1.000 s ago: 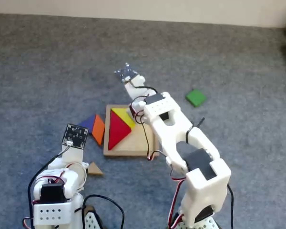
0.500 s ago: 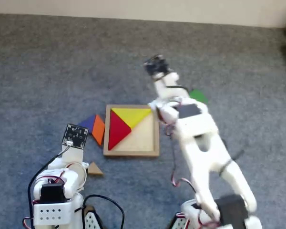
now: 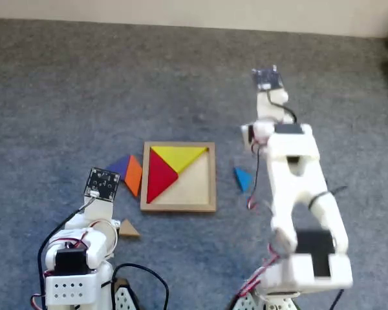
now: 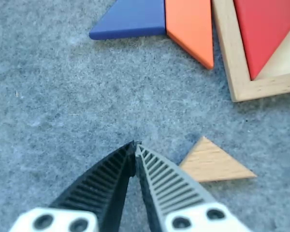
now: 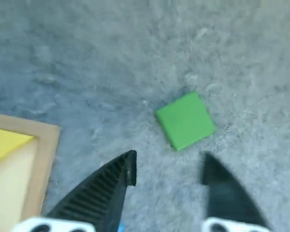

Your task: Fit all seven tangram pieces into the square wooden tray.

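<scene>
The square wooden tray [image 3: 209,175] holds a yellow triangle [image 3: 179,157] and a red triangle [image 3: 158,175]. Left of it lie a dark blue piece [image 3: 120,166] and an orange piece [image 3: 134,174]. A tan triangle [image 3: 128,228] lies near the left arm, and a light blue triangle [image 3: 243,178] lies right of the tray. My left gripper [image 4: 135,145] is shut and empty, its tips just beside the tan triangle [image 4: 213,162]. My right gripper [image 5: 166,169] is open and hovers close to the green square [image 5: 185,121], with the tray corner [image 5: 44,145] off to one side.
Grey carpet covers the whole work area. The right arm [image 3: 291,174] stretches over the carpet right of the tray. The dark blue piece [image 4: 130,19] lies against the orange piece [image 4: 191,26], which lies by the tray rim [image 4: 232,63].
The right arm swung from above the tray out to the right and now stands over the green square. The light blue triangle has come into sight. The left arm has not moved.
</scene>
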